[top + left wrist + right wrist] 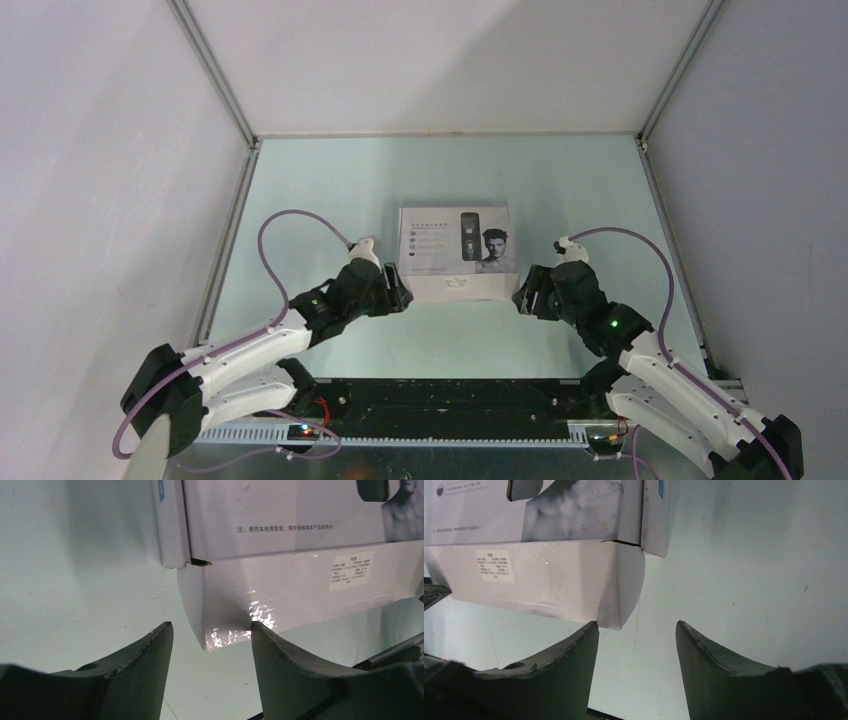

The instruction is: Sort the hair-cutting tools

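The white clipper box [455, 250] lies mid-frame on the worktop [330, 180]; left pincer [400, 296] and right pincer [522, 298] stand part open, empty, flanking its lower corners.

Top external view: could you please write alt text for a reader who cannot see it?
A flat white box printed with a man's face lies on a pale green table. The left arm and right arm reach from the near edge, their fingers beside the box's near corners.
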Robot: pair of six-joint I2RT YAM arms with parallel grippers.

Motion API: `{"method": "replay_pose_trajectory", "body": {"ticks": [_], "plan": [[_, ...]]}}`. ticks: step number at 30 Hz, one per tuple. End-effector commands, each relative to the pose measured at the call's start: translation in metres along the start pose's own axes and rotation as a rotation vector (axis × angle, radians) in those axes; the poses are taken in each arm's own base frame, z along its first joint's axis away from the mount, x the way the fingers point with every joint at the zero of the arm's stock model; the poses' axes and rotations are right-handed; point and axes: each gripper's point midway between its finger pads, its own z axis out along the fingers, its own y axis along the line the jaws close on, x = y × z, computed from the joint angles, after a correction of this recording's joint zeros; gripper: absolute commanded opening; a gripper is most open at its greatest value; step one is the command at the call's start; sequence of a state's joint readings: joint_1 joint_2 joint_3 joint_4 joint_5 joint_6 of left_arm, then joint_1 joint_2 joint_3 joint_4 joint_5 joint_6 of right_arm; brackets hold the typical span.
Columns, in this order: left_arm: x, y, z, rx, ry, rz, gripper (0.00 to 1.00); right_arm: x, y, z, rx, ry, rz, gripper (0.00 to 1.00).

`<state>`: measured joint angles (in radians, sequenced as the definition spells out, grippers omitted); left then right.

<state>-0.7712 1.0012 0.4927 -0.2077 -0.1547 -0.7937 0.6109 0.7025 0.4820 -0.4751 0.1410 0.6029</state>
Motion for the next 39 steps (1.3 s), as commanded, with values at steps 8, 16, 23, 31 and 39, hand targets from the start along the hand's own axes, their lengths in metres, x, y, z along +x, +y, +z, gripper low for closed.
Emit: {"method": "replay_pose_trajectory", "body": {"ticks": [8,16,23,31,39], "plan": [[-0.002,0.011,0.005,-0.040,-0.027,0.014,0.64,-0.040,0.017,0.001,-0.041,-0.139,0.049,0.53],[-0.002,0.010,0.004,-0.037,-0.029,0.014,0.64,-0.013,-0.007,0.028,0.068,-0.034,0.084,0.41],[-0.004,0.010,0.003,-0.035,-0.037,0.013,0.64,-0.005,-0.017,0.028,0.084,-0.026,0.115,0.38],[-0.008,0.011,0.003,-0.049,-0.050,0.025,0.64,-0.009,-0.013,0.028,0.054,-0.029,0.116,0.37],[-0.004,0.024,0.009,-0.107,-0.047,0.041,0.61,-0.009,0.001,0.031,-0.016,-0.012,0.106,0.38]]}}
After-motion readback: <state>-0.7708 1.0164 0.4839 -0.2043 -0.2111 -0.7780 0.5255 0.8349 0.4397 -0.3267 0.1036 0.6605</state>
